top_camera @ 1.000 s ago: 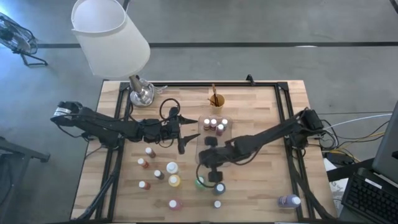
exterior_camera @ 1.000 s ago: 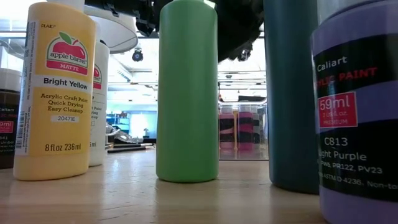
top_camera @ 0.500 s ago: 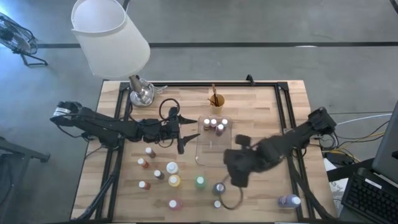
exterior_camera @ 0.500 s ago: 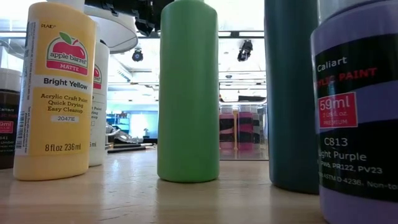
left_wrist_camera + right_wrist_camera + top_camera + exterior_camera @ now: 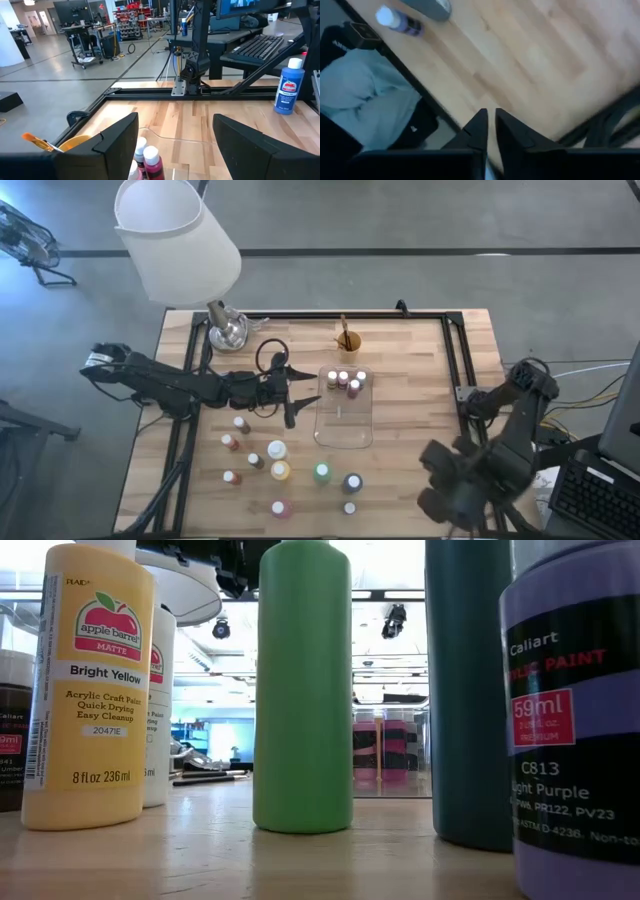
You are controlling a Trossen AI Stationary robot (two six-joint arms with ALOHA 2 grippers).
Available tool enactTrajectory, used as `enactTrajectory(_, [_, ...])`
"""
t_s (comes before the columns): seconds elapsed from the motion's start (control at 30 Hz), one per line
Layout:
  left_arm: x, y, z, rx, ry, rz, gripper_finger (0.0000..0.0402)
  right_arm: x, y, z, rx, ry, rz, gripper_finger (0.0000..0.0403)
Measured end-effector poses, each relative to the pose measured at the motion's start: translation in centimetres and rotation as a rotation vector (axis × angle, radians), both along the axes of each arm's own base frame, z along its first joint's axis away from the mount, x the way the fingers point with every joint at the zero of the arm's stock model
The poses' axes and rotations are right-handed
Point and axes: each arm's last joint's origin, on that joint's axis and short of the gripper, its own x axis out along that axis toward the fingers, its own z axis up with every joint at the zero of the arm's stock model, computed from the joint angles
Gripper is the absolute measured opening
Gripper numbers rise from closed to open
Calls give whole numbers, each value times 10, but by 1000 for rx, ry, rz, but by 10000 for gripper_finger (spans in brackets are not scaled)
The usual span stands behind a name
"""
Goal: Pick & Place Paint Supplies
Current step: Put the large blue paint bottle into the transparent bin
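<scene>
A wooden table is being seen from directly above, with paint bottles standing in a loose group and a clear tray [image 5: 344, 425] lying near the middle.

On the left, the left gripper [image 5: 293, 402] is hovering just beside the tray's left edge, its fingers standing wide apart and holding nothing. Below it, small bottles are standing upright on the bare wood: a white-capped bottle [image 5: 276, 449], a yellow bottle [image 5: 281, 471], a green bottle [image 5: 322, 473] and a dark teal bottle [image 5: 353, 482], among others. Four more small bottles [image 5: 345, 381] are already sitting in the tray's far end. An orange cup [image 5: 348, 340] holding a brush is standing beyond the tray.

On the right, the right gripper [image 5: 489, 131] is hanging over the table's near right corner, well apart from the group; its fingers are nearly closed and gripping nothing. A purple bottle [image 5: 398, 21] is standing upright near that edge.

Most bottles are not yet in the tray. The likely risks: the purple bottle could fall off the edge if nudged, and a gripper reaching into the tight group could topple neighbouring bottles.
</scene>
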Motion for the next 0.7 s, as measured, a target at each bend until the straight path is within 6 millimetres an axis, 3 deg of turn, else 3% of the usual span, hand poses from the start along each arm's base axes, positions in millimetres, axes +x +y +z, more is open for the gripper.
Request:
enactTrajectory(0.3, [0, -2, -1, -40, -4, -71, 262, -42, 28, -13, 55, 91, -198, 146])
enactTrajectory(0.7, [0, -3, -3, -66, 5, -112, 262, -53, 32, -28, 84, 300, -291, 265])
